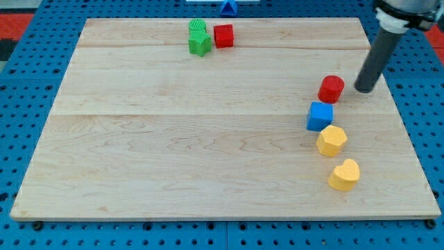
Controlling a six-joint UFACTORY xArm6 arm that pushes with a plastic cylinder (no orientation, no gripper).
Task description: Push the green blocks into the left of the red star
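Note:
Two green blocks sit together near the board's top edge: a green rounded block (197,27) at the back and a green cube-like block (200,44) in front of it. A red block (223,35), blocky in outline, touches them on their right side. A second red block, a rounded cylinder shape (331,89), lies at the view's right. My tip (363,89) stands just right of that red cylinder, a small gap between them, far from the green blocks.
A blue cube (320,116) lies just below the red cylinder. A yellow hexagonal block (331,140) and a yellow heart-like block (344,174) lie below it. A blue piece (228,7) sits off the wooden board (173,139) at the top.

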